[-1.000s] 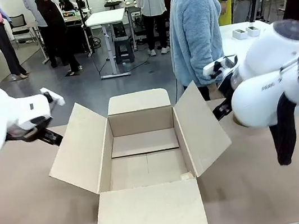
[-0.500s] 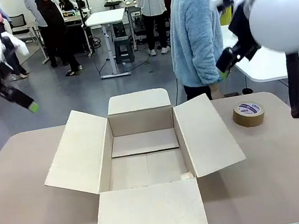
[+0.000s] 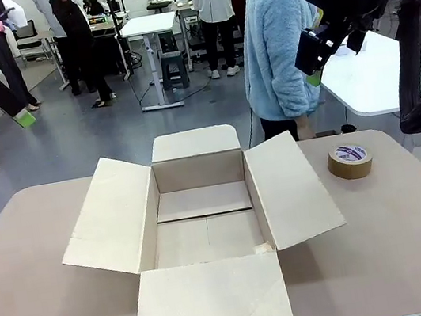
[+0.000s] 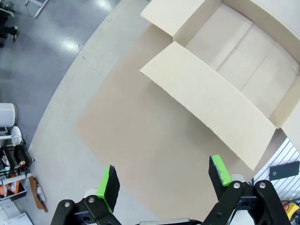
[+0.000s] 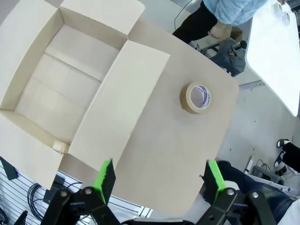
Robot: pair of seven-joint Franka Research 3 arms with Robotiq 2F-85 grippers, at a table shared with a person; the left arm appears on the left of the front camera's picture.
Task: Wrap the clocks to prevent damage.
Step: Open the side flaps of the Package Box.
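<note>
Left gripper (image 4: 163, 174): mine, high above table's (image 3: 50, 311) left part, fingers spread wide, nothing between pads. Cardboard box (image 3: 198, 172): mid-table, all four flaps splayed outward, top open. Clocks: cannot tell where. Person in light-blue fleece (image 3: 276, 43): standing at far side, right of centre. Brown tape roll (image 3: 349, 160): lying flat right of box, apart from right flap. Right gripper (image 5: 160, 173): high over table's right part, fingers spread wide, gripping nothing.
</note>
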